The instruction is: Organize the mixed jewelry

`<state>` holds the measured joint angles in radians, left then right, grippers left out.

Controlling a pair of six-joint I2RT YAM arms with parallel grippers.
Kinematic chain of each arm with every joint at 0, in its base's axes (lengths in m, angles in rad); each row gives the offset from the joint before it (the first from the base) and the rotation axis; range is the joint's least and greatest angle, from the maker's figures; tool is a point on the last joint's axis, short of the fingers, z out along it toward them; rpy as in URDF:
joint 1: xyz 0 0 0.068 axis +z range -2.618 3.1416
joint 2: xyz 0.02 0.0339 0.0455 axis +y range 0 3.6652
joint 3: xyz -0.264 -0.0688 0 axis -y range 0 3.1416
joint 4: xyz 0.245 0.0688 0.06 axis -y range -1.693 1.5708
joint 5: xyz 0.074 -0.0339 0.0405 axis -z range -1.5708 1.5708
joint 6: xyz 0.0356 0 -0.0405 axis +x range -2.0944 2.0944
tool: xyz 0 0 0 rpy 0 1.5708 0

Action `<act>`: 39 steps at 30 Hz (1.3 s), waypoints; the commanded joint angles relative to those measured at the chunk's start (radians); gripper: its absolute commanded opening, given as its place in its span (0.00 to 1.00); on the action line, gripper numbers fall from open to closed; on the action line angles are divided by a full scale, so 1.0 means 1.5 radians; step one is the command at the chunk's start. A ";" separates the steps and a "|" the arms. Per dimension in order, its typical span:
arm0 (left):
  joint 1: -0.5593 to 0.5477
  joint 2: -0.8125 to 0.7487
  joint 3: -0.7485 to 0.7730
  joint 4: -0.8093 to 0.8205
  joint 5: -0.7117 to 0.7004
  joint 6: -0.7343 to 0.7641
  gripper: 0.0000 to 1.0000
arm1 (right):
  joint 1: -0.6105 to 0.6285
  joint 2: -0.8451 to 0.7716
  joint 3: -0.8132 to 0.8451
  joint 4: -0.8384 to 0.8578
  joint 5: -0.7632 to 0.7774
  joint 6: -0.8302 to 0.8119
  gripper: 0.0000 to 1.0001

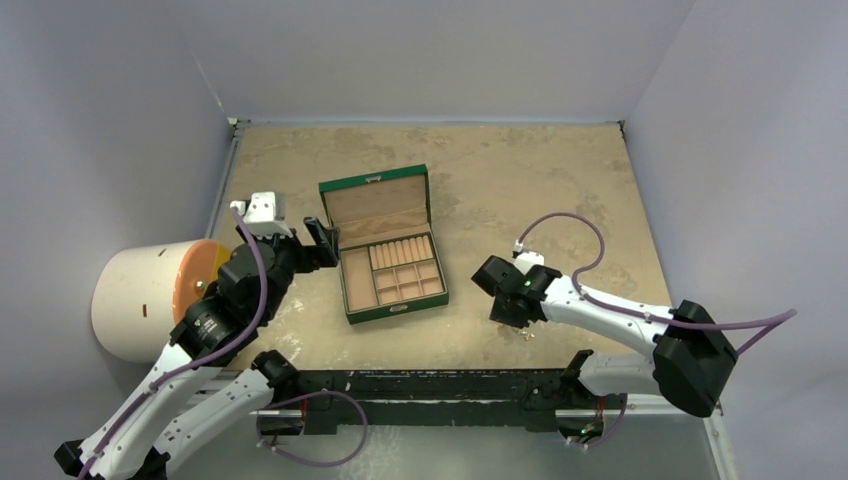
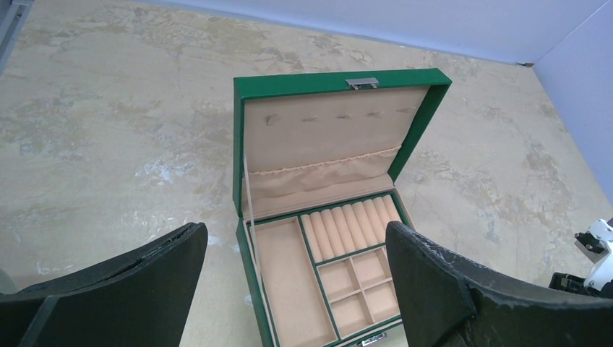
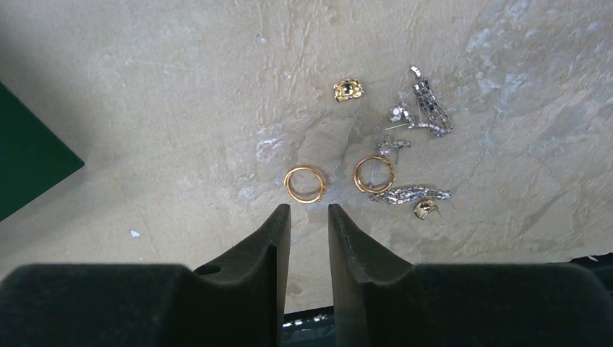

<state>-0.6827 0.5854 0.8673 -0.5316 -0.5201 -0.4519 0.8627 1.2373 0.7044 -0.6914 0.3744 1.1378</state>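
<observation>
The mixed jewelry (image 3: 376, 144) lies scattered on the table (image 3: 144, 108) just ahead of the right gripper (image 3: 309, 207), a gold ring (image 3: 304, 184) nearest its tips; its jaws stand narrowly parted, gripping nothing. The left gripper (image 2: 295, 230), spread wide, faces the open green box (image 2: 249, 94)

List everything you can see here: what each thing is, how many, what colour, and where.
green jewellery box with tan lining: one, green and tan, lid open, mid-table
thin gold hoops: two, gold, on the table, near right
small gold nugget-like pieces: two, gold, one beyond the hoops, one to their right
sparkly silver strip earrings: two, silver, right of the hoops
tiny silver studs: about two, silver, between the strips
white drum with orange end: one, by the left wall
mottled tan table: one, under everything
left gripper: one, black, wide open, facing the box
right gripper: one, black, jaws slightly apart, empty, by the hoops
</observation>
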 commanded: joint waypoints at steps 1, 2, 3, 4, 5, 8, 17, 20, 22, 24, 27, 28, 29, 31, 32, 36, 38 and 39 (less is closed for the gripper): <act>0.003 -0.004 -0.001 0.033 0.003 0.008 0.94 | -0.001 0.010 -0.009 -0.018 0.025 0.070 0.28; 0.003 -0.003 -0.002 0.033 0.003 0.008 0.94 | -0.001 0.015 -0.010 -0.020 0.027 0.077 0.28; 0.003 -0.004 -0.002 0.033 0.003 0.008 0.94 | -0.001 0.020 -0.010 -0.024 0.030 0.087 0.27; 0.003 -0.003 -0.002 0.034 0.003 0.008 0.94 | -0.001 0.026 -0.010 -0.028 0.034 0.095 0.27; 0.003 -0.004 -0.001 0.034 0.004 0.008 0.94 | -0.001 0.032 -0.009 -0.029 0.038 0.101 0.27; 0.003 -0.005 -0.002 0.034 0.003 0.008 0.94 | -0.002 0.045 -0.007 -0.021 0.040 0.110 0.27; 0.003 -0.008 -0.002 0.033 0.003 0.008 0.94 | -0.003 0.064 -0.016 0.007 0.034 0.115 0.25; 0.003 -0.010 -0.002 0.033 0.003 0.008 0.94 | -0.004 0.065 -0.023 0.009 0.035 0.118 0.22; 0.003 -0.011 -0.002 0.033 0.003 0.008 0.94 | -0.004 0.066 -0.027 0.011 0.035 0.121 0.21; 0.002 -0.010 -0.002 0.033 0.003 0.008 0.94 | -0.003 0.067 -0.030 0.009 0.035 0.124 0.21; 0.003 -0.010 -0.002 0.033 0.004 0.008 0.94 | -0.003 0.067 -0.034 0.008 0.035 0.128 0.18; 0.004 -0.010 -0.001 0.033 0.004 0.008 0.94 | -0.003 0.068 -0.035 0.009 0.034 0.129 0.17; 0.003 -0.010 -0.002 0.034 0.004 0.008 0.94 | -0.003 0.068 -0.038 0.010 0.033 0.130 0.15; 0.003 -0.011 -0.002 0.033 0.004 0.008 0.94 | -0.003 0.068 -0.042 0.014 0.031 0.131 0.11; 0.003 -0.010 -0.001 0.033 0.004 0.008 0.94 | -0.003 0.068 -0.043 0.015 0.030 0.131 0.10; 0.003 -0.011 -0.002 0.032 0.004 0.007 0.93 | -0.003 0.063 -0.046 0.024 0.023 0.131 0.00; 0.003 -0.009 -0.002 0.032 0.003 0.006 0.93 | -0.004 0.055 -0.049 0.028 0.020 0.129 0.00; 0.003 -0.009 -0.002 0.032 0.003 0.006 0.93 | -0.004 0.049 -0.052 0.030 0.019 0.127 0.00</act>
<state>-0.6827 0.5755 0.8673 -0.5320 -0.5201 -0.4519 0.8623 1.3312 0.6567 -0.6476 0.3935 1.3033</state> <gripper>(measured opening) 0.936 0.008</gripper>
